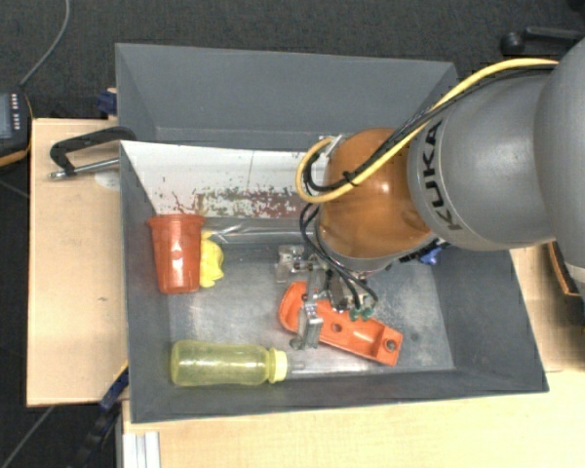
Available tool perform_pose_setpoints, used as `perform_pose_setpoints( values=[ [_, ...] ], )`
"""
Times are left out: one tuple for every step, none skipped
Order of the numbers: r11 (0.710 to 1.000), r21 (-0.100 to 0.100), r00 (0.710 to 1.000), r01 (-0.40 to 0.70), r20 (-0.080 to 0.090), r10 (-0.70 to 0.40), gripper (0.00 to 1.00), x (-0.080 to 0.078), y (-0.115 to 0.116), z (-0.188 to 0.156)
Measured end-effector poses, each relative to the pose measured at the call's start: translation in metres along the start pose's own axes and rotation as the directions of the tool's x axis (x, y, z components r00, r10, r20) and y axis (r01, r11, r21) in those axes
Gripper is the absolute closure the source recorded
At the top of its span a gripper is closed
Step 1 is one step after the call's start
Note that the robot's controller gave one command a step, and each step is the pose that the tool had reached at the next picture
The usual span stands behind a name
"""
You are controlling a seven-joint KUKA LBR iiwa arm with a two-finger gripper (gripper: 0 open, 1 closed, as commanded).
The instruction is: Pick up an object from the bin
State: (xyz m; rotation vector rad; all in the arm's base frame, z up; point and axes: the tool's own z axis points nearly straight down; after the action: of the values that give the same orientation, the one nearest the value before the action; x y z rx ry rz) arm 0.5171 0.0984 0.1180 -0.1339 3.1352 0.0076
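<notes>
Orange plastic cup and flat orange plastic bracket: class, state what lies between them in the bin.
Camera view: a small yellow lump beside the orange plastic cup, then bare grey bin floor up to the flat orange bracket.

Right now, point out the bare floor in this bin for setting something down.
Bare floor between the orange cup, the yellowish bottle and the orange bracket; another patch right of the bracket. Crowded beneath the pincer.

2 orange items (176,252), maybe 2 yellow (224,364)

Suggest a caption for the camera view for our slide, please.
The tool sits over an orange part in the bin; cup and bottle lie apart.
</notes>
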Motion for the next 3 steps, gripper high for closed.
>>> perform_pose_setpoints(
  values=[
    [1.000,0.003,1.000,0.018,-0.006,-0.018,0.00,0.006,-0.044,0.033],
    [0.999,0.001,0.999,-0.047,-0.003,0.047,0.00,0.007,-0.065,0.033],
    [0.932,0.001,0.932,0.361,-0.001,-0.361,1.00,-0.015,-0.091,0.043]
  ],
)
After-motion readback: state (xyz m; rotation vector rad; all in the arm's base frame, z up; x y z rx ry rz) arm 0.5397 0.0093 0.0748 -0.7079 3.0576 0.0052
